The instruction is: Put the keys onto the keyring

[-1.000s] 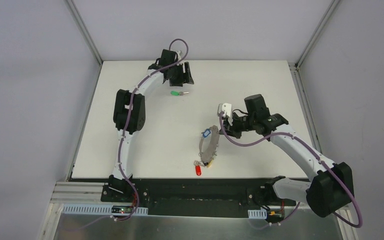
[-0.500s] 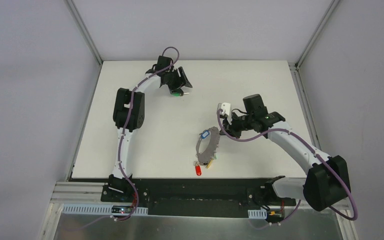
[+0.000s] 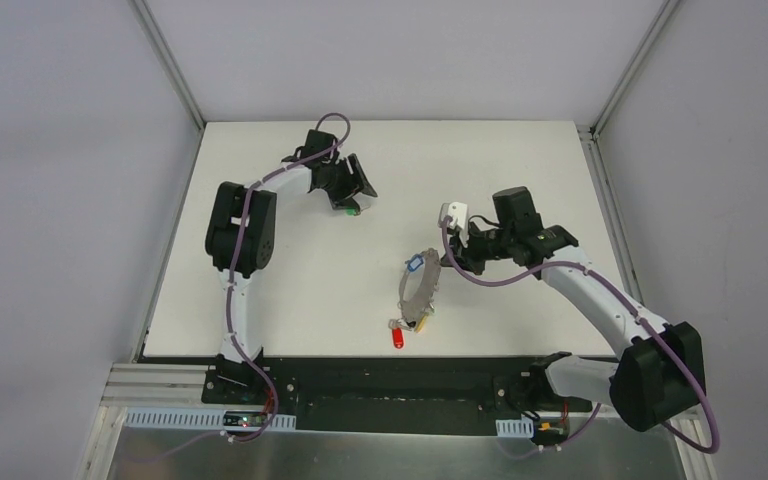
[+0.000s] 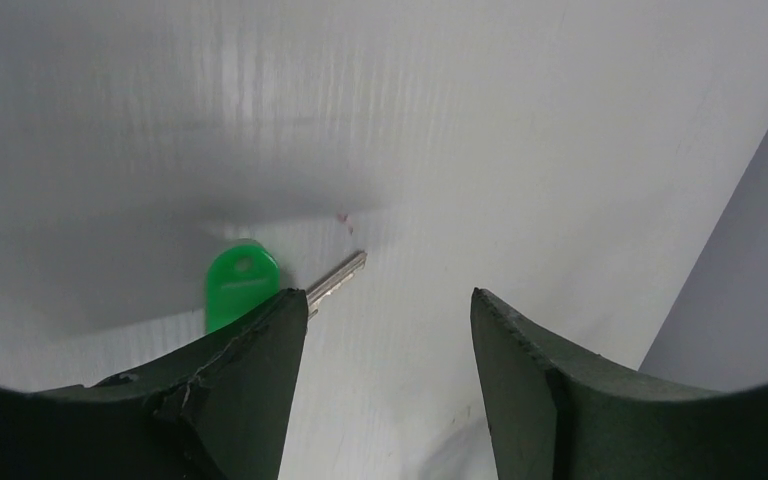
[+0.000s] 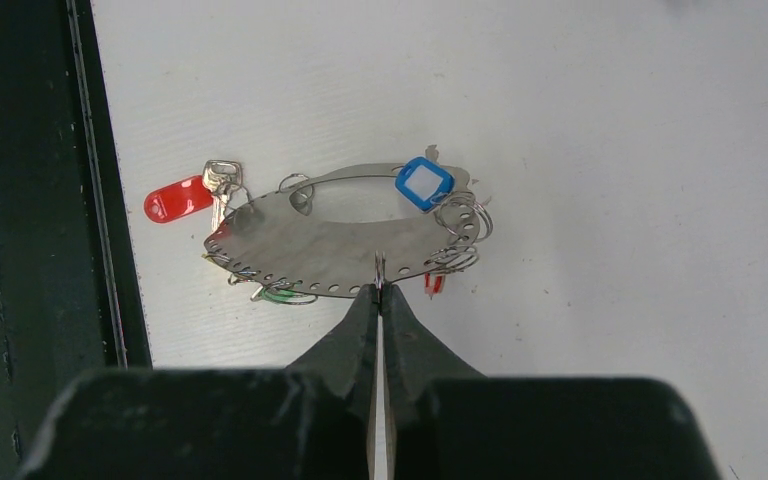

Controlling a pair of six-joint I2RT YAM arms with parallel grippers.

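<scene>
A green-tagged key [image 4: 240,285] lies flat on the white table at the back, its silver blade [image 4: 338,277] pointing right. My left gripper [image 4: 385,295] hangs open just above it, the left finger [image 4: 250,370] covering the tag's lower part; from above, the gripper [image 3: 358,190] stands over the key [image 3: 351,210]. The keyring [image 5: 330,250] is a grey oval metal band with holes along its rim, carrying a red-tagged key [image 5: 175,200] and a blue tag [image 5: 423,183]. My right gripper [image 5: 378,288] is shut on a small wire loop at its rim, at mid-table [image 3: 447,262].
The table's dark front rail [image 3: 380,372] runs just in front of the keyring's red key [image 3: 397,339]. Grey walls and metal posts [image 3: 170,70] enclose the table at the back and sides. The right arm's purple cable [image 3: 490,283] loops close to the keyring [image 3: 420,293].
The left gripper has turned and come down over the green key, which now sits slightly nearer the front. The right gripper stays shut on the keyring, which has swung a little.
</scene>
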